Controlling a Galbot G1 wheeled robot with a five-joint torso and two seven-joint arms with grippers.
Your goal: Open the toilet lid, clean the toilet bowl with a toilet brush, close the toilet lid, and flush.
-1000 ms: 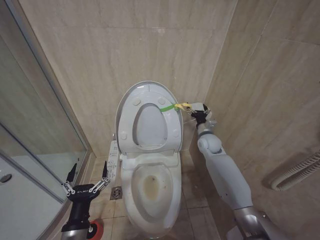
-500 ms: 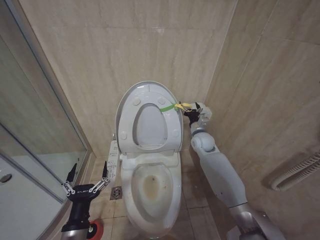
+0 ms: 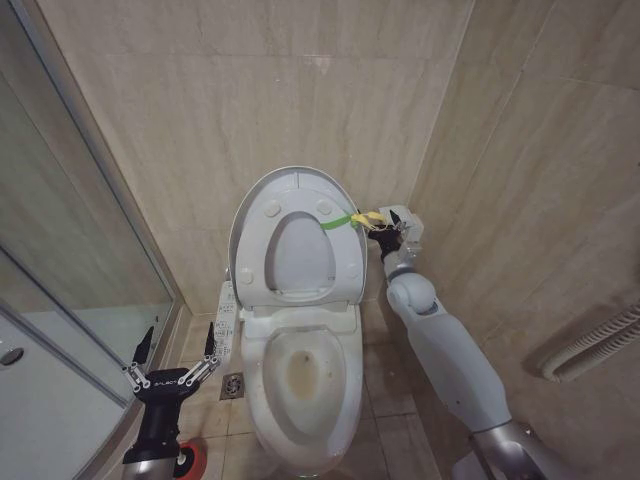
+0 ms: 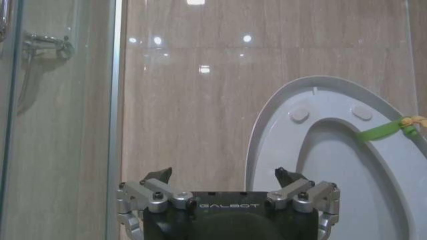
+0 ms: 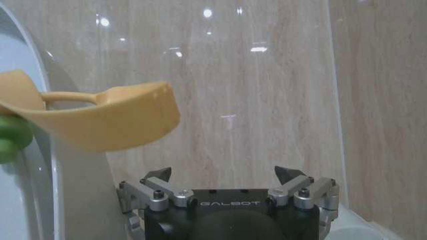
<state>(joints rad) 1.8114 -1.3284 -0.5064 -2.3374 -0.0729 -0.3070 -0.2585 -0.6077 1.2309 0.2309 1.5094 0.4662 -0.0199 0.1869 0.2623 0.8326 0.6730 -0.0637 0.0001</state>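
While raised upright against the beige tiled back wall (image 3: 250,90), toilet lid (image 3: 255,200) with the white seat ring (image 3: 300,290) lifted flat against its inner face, oval hole facing the room. Yellow-green strap loop (image 3: 352,218) fixed at the lid's rim on the robot's right side, its yellow end sticking out past the edge. Right gripper (image 3: 380,228) held high just beside that yellow end, at the corner where the back wall meets the side wall, white right arm (image 3: 445,350) stretching up to it from the lower right. From the right wrist view, right gripper (image 5: 221,176) with both jaws spread apart and nothing between them, the yellow strap end (image 5: 107,117) hanging above the jaws and apart from them, green part at the lid's edge.

Below the lid, toilet bowl (image 3: 298,375) uncovered, white and glossy, with a yellowish stain in the basin. White button panel (image 3: 226,325) along the bowl's side toward the robot's left, a small floor drain (image 3: 232,385) on the tiles beside it.

Left gripper (image 3: 172,362) low on the robot's left, well apart from the toilet, beside the glass shower screen (image 3: 70,300), fingers splayed wide and holding nothing. Small round red cup holder (image 3: 192,462) on the floor directly beneath the left arm, partly hidden by it; toilet brush handle not discernible. From the left wrist view, left gripper (image 4: 227,176) with jaws apart, lid (image 4: 273,115) and strap (image 4: 383,131) farther off.
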